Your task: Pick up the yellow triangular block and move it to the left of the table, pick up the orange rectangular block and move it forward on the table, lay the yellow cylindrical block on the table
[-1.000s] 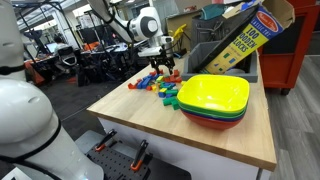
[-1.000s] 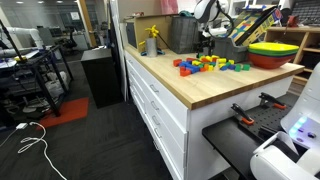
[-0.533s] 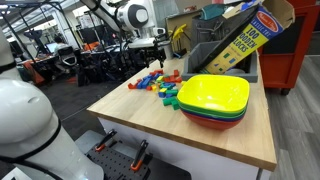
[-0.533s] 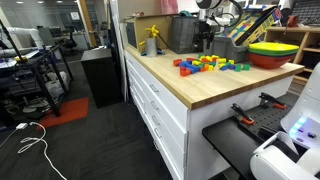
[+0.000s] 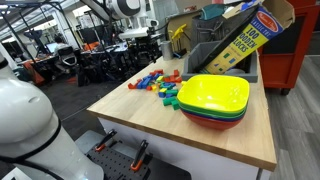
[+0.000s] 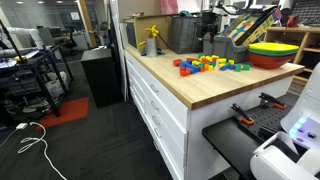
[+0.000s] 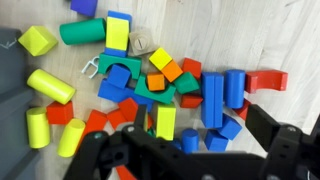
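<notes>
A stack of bright bowls [image 5: 215, 100] sits near on the pale wood surface [image 5: 150, 125]. Farther back lies a dense scatter of coloured blocks [image 5: 158, 82]. The hand [image 5: 138, 40] hangs high above them, holding nothing; its fingers look spread, though blurred. From the wrist, yellow cylinders [image 7: 50, 86] lie left and an orange block [image 7: 160, 60] lies mid-pile. With pieces touching, a descent may well nudge neighbours or grab the wrong one.

A heap of blocks [image 5: 158, 82] lay on the bench [image 5: 130, 122], with stacked bowls [image 5: 213, 100] beside it and a box [image 5: 240, 38] behind.
</notes>
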`<state>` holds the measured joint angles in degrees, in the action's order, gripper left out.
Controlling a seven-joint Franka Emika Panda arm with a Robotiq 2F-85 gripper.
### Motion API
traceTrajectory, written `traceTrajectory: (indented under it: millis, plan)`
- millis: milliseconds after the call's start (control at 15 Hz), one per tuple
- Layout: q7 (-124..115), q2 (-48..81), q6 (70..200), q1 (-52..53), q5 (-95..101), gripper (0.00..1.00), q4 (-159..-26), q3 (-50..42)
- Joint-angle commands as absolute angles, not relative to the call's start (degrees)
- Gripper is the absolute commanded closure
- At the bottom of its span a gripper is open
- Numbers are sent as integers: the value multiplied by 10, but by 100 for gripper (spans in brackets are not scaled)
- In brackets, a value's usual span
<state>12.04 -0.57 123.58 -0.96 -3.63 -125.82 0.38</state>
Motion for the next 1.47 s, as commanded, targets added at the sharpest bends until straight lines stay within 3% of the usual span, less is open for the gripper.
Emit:
traceTrajectory:
  millis: [0, 1400]
  plan:
    - [129, -59, 1196, -7, -44, 0, -1279, -1]
    - [107, -150, 1169, 12, -42, 0, -1269, -1]
